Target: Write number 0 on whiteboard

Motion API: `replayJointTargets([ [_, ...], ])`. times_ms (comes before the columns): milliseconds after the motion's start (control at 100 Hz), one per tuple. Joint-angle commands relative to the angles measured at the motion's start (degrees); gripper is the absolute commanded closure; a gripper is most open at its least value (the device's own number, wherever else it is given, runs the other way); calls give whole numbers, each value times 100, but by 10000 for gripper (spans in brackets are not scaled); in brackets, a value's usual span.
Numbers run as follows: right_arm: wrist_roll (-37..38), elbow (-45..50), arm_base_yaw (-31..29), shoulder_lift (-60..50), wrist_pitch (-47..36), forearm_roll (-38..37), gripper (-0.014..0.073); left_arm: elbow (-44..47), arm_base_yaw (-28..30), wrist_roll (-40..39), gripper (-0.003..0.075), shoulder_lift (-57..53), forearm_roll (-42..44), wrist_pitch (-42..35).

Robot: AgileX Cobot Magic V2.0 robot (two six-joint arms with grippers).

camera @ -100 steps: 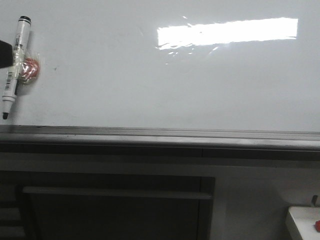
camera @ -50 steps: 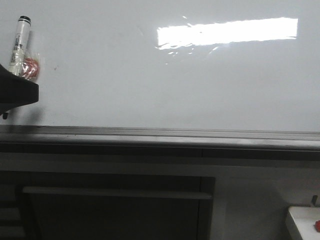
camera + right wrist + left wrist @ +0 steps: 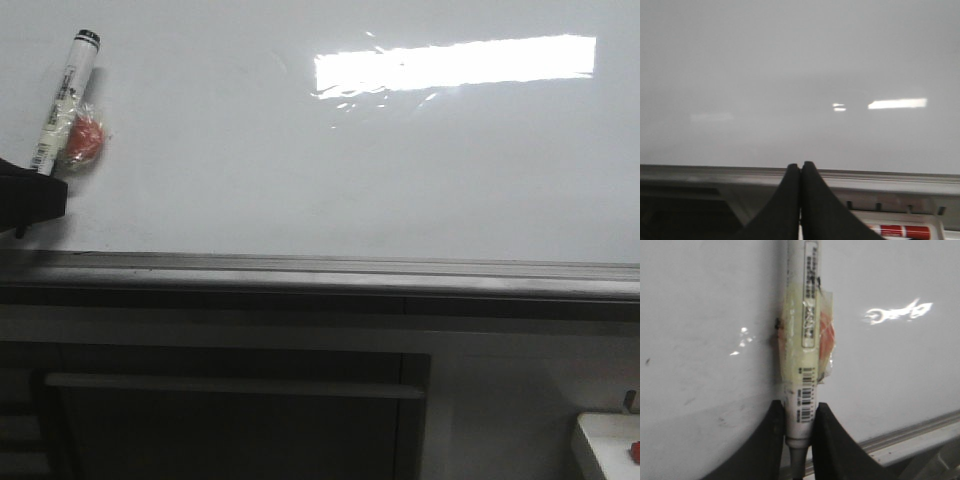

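Left gripper (image 3: 799, 427): jaws pinching a white taped marker pen (image 3: 803, 340) near its tip.
Right gripper (image 3: 800, 172): jaws pressed together, holding nothing.
Glossy white grey-rimmed whiteboard (image 3: 350, 170): just beyond both jaws.

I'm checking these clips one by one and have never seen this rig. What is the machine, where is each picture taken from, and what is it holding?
It is a robot with two arms, each ending in a two-fingered gripper. One camera looks forward at a whiteboard with a grey rim; the other two sit on the wrists. In the left wrist view the left gripper is shut on a white marker with yellowish tape and something red wrapped round its barrel. The front view shows the same marker at the far left, in front of the board. The right gripper is closed and holds nothing. No drawn number shows on the board yet. A small white tray holding something red sits at the lower right.
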Motion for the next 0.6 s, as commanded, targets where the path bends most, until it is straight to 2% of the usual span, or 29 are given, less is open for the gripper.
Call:
replayJointTargets([
  [0,-918,-320,137,225,-72,978,654,-151,-45,-47,741,-320,653,-463],
  [110,-2386,-561,562,620,348,2360,654,-151,-45,-47,741,-714,1505,-463],
  [210,-3364,-810,1013,1160,534,2925,638,-151,-45,-47,741,-1131,2476,-463],
  [260,-3931,-953,1273,1466,650,3092,582,-151,-45,-47,741,-1296,3135,-463],
  [320,-4539,-1134,1641,1879,704,3318,456,-151,-45,-47,741,-1435,3813,-463],
  [410,-4836,-1400,2177,2493,526,3644,239,-151,-45,-47,741,-1572,4691,-463],
  [460,-4836,-1561,2455,2826,415,3647,160,-151,-45,-101,741,-1610,5034,-474],
  [500,-4928,-1710,2678,3058,366,3647,129,-151,-45,-160,741,-1621,5249,-476],
  [590,-4991,-2040,3086,3615,243,3647,134,-151,-45,-188,741,-1621,5480,-489],
])
